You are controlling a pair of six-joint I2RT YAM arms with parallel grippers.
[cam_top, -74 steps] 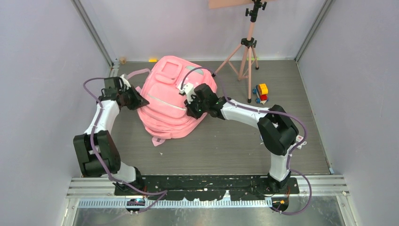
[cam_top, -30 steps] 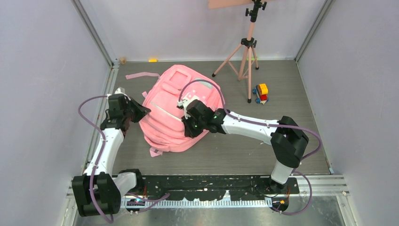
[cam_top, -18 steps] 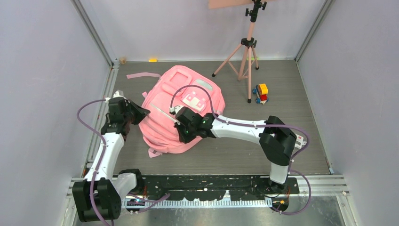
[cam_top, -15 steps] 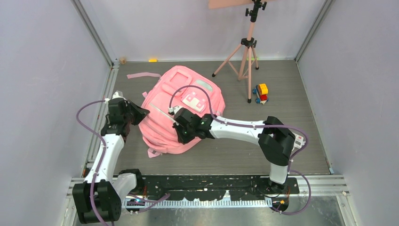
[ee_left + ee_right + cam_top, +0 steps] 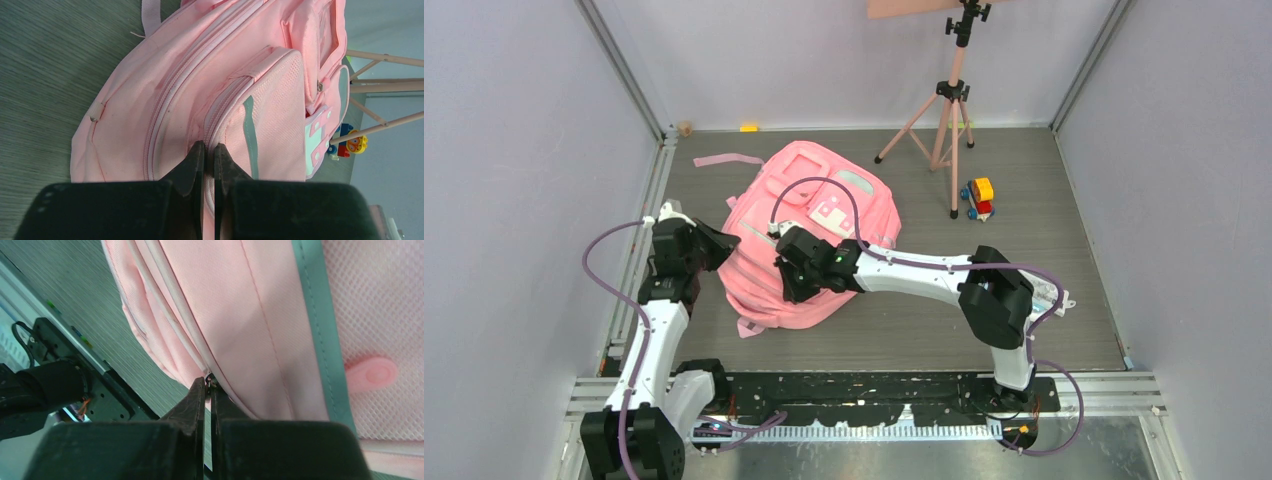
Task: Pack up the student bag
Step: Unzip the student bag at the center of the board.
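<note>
From above, the student bag [image 5: 759,275] is lying front-up on the grey worktop [image 5: 894,330], left of the frame's centre. A pink tripod [image 5: 952,95] and a small toy vehicle [image 5: 979,197] are standing well apart from it at the upper right. The left arm [image 5: 656,330] is reaching up the left side to the bag's left edge. The right arm [image 5: 914,275] is stretching across from the lower right to the bag's near edge. In the left wrist view the left jaws are pressing together at bottom centre, clamping the front pocket's zipped edge; this is probably anchoring the bag so it is not sliding. In the right wrist view the right jaws are also closing tight at bottom centre, pinching what looks like a small metal zip pull [image 5: 209,381] on the zip line. The arm is likely gripping it to drag the zip open for packing.
</note>
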